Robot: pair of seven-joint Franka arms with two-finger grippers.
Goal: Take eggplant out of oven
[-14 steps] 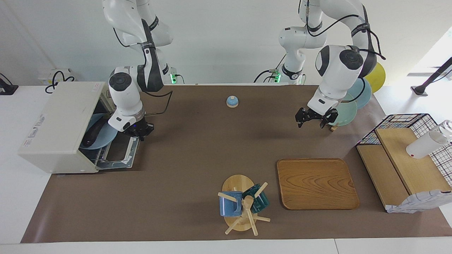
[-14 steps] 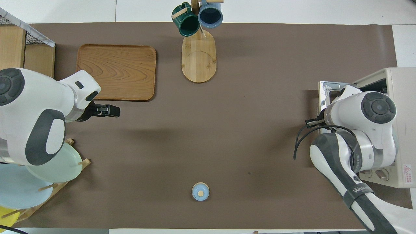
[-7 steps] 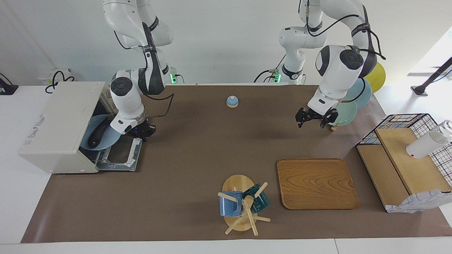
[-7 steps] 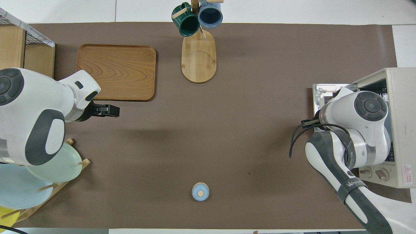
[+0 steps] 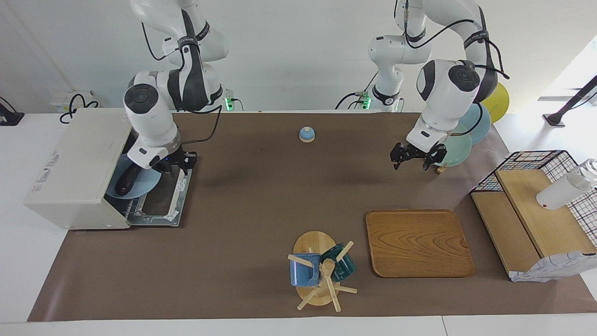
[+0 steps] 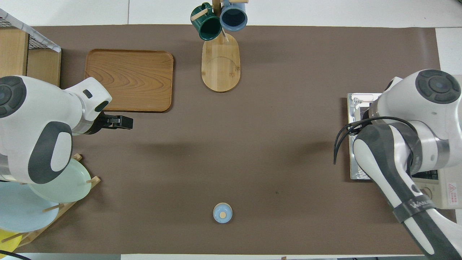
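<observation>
step: oven point(image 5: 74, 168) door down, eggplant point(image 5: 127, 179) inside on plate point(image 5: 140, 179), at oven's 3 o'clock
right gripper point(image 5: 179, 161): over door, finger state unclear
left gripper point(image 5: 413, 156): waiting, fingers spread, empty
next: reach in, grasp eggplant

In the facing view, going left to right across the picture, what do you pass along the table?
Oven → eggplant on its blue plate → right claw → bell → mug rack → wooden tray → wire-sided shelf.

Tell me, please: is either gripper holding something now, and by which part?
Nothing is held. The right gripper hangs over the open door of the oven, apart from the eggplant on its blue plate inside. The left gripper, open, waits empty.
</observation>
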